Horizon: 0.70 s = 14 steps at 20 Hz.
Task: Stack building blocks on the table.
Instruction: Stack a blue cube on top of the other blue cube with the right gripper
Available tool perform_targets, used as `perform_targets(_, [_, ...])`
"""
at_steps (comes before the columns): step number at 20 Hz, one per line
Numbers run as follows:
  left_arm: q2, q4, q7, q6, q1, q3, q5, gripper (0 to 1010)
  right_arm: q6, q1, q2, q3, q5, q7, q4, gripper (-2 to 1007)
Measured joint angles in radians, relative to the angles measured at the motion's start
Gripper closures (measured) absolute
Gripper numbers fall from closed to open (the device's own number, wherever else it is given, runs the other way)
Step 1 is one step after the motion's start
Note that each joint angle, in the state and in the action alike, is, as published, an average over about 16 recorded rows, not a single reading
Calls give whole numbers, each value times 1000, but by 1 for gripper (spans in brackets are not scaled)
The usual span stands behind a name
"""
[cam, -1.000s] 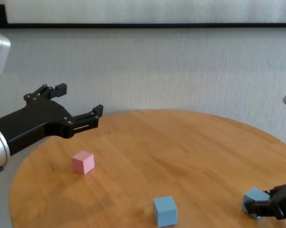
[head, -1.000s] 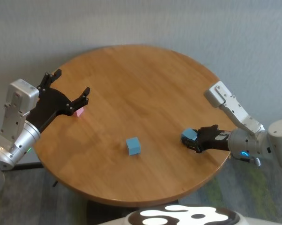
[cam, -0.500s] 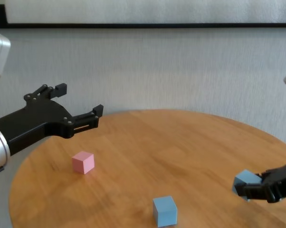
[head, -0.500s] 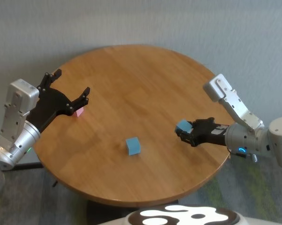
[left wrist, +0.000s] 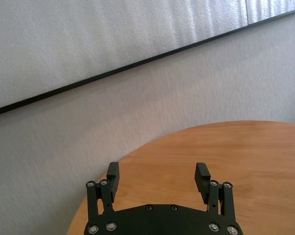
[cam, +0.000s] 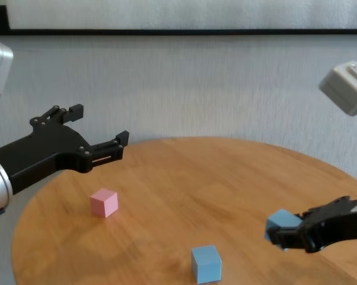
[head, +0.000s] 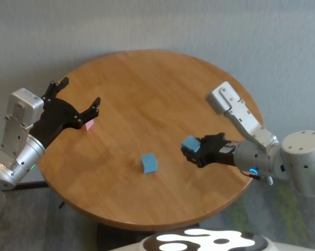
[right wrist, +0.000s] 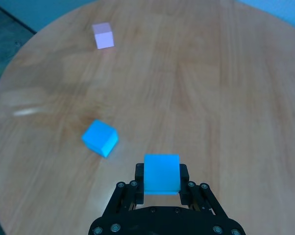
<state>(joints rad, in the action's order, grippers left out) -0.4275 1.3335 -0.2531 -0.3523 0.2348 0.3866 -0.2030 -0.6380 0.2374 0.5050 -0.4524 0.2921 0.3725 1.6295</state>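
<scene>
Above round table, right end effector pinching blue cube (left end effector spread, idle).

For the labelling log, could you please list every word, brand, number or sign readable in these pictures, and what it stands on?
None readable: the pink block, both blue blocks, the table, the left gripper and the right gripper show plain surfaces without text.

The robot's right hand, at the right of the head view's frame, is clamped shut on a light blue block held clear of the tabletop, forearm reaching in from the lower right. At far left, the left hand hangs raised, fingers spread wide and holding nothing.
</scene>
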Motion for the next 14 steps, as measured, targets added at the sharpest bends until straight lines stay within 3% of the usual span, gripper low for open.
perform_targets(8, [0,0,0,0,0,0,0,10,-88,-23,-53,3,5,-17,60,647])
perform_targets(14, [0,0,0,0,0,0,0,10,-101,-23,-88,-1,10,-12,55,647])
